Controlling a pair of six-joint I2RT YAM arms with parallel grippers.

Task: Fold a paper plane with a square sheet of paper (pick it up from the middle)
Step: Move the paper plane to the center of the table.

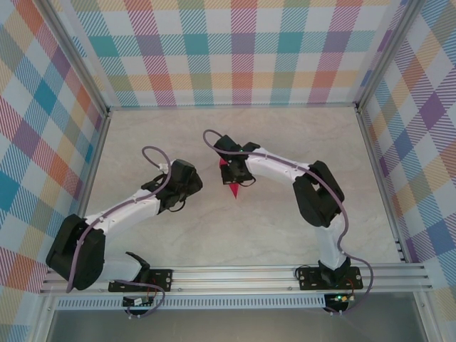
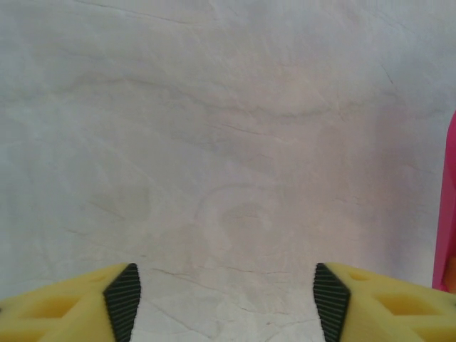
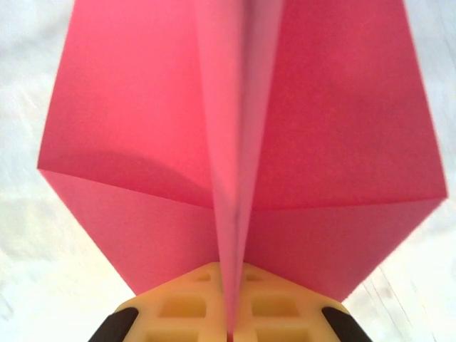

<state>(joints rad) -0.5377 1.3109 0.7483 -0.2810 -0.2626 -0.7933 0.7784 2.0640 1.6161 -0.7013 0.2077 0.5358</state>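
Note:
The pink-red square sheet of paper is folded into a pointed paper plane (image 1: 234, 184), held a little above the middle of the table with its tip toward the near edge. My right gripper (image 3: 231, 331) is shut on its centre keel, and the wings (image 3: 320, 142) spread left and right above the yellow fingers (image 3: 178, 306). In the top view the right gripper (image 1: 232, 168) sits right over the plane. My left gripper (image 2: 226, 296) is open over bare table, nothing between its pads (image 2: 122, 299). The plane's edge (image 2: 447, 214) shows just to its right.
The table (image 1: 285, 228) is pale marbled stone, boxed in by checked walls (image 1: 235, 50) at the back and both sides. A metal rail (image 1: 235, 274) with both arm bases runs along the near edge. The left arm's head (image 1: 182, 184) is close to the plane's left side.

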